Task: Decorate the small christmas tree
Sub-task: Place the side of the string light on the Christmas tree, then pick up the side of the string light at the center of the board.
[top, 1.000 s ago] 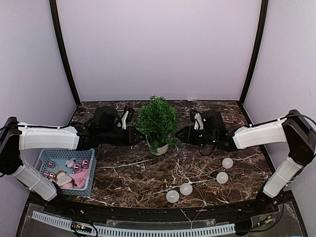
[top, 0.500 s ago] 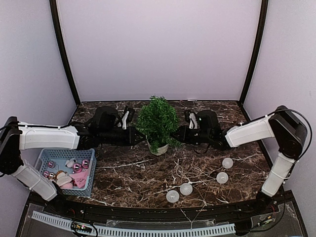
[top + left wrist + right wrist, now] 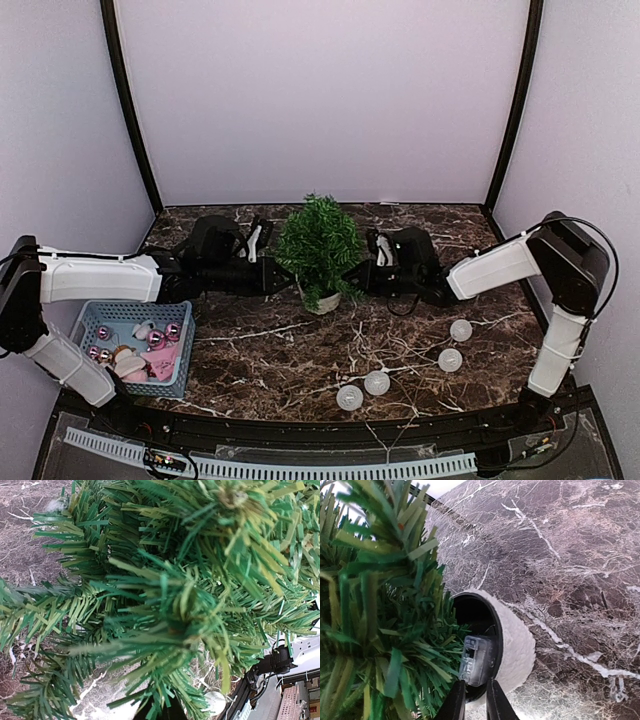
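Going left to right; got a blue basket (image 3: pixel 132 340) of pink baubles at the near left, well apart from the action; then the left gripper (image 3: pixel 284 278), stretched in sideways and buried nose-first in the left flank of the small christmas tree (image 3: pixel 320 245); jaws pressed fully together, and honestly can't tell from the wrist view whether a sprig is caught in there, just needles everywhere; worth noting the tree stands upright mid-table toward the back, long axis vertical, so both arms meet it side-on.

Over to the right gripper (image 3: pixel 353 278), down low at the white pot (image 3: pixel 517 650) rather than up in the branches; fingers only a sliver apart and seemingly straddling the rim, one against the dark inside, one against the outer wall, with a little clear plastic box (image 3: pixel 476 661) sitting inside the pot's mouth just past the tips; can't say if actually clamped.

Guessing the next bit hinges on that rim lying dead ahead between those fingers; lastly, four white balls (image 3: pixel 377 383) loose on the marble at the near right, nearer the right arm.
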Motion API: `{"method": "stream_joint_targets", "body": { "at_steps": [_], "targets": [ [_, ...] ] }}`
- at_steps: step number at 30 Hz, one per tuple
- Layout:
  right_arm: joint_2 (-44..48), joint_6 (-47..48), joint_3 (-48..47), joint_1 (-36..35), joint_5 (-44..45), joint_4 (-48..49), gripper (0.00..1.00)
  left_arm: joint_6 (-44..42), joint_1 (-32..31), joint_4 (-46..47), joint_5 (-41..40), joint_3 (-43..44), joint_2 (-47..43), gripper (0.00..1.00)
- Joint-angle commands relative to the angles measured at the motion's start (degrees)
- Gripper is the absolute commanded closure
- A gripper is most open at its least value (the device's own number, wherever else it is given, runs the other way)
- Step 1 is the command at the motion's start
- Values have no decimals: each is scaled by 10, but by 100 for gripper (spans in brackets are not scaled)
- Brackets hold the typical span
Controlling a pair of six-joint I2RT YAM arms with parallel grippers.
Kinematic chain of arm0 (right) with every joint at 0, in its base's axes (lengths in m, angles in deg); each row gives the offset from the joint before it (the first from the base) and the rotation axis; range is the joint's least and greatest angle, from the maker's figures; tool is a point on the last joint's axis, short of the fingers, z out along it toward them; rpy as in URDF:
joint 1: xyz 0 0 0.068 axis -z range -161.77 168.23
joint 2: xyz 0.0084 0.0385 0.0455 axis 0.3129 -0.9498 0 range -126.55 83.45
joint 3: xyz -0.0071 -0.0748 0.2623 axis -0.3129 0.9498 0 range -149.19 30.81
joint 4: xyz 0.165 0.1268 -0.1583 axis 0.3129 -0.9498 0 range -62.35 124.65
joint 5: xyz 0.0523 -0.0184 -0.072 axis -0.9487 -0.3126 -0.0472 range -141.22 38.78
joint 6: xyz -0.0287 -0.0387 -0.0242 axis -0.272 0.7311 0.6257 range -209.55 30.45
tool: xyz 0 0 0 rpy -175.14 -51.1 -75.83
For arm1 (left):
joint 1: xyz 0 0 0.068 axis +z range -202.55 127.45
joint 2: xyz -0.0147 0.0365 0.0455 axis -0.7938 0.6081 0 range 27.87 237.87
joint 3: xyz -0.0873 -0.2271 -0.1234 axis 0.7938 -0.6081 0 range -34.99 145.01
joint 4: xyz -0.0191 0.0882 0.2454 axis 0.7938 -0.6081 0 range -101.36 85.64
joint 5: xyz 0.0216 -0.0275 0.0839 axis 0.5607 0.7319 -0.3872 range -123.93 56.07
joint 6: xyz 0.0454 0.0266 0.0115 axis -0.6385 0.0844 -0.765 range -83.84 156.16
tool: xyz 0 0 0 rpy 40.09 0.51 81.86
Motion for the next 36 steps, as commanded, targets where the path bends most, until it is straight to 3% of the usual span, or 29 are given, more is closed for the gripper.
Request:
{"method": "stream_joint_targets", "body": {
  "at_steps": [1,4,12,14,16,19,24,28,36],
  "targets": [
    [-1,10,-19,-6,-8,12,85,-8,3,-1,5,17,-1,100],
    [28,18,-16,-5,7,-3,79,-10,4,-2,-1,15,-7,100],
    [164,17,52,25,75,-71,37,-16,5,-10,-11,16,-21,98],
    [211,19,82,31,96,-97,29,-18,6,-13,-15,15,-26,89],
    [256,18,104,35,120,-133,25,-20,8,-19,-22,15,-35,74],
    [326,22,136,36,123,-182,23,-25,9,-39,-39,15,-51,51],
    [401,50,172,0,95,-251,23,-34,11,-82,-75,7,-104,25],
    [413,50,197,-59,98,-267,27,-31,11,-119,-105,-13,-157,19],
    [338,33,192,-170,154,-277,41,-28,6,-166,-106,-42,-223,20]
  ]
}}
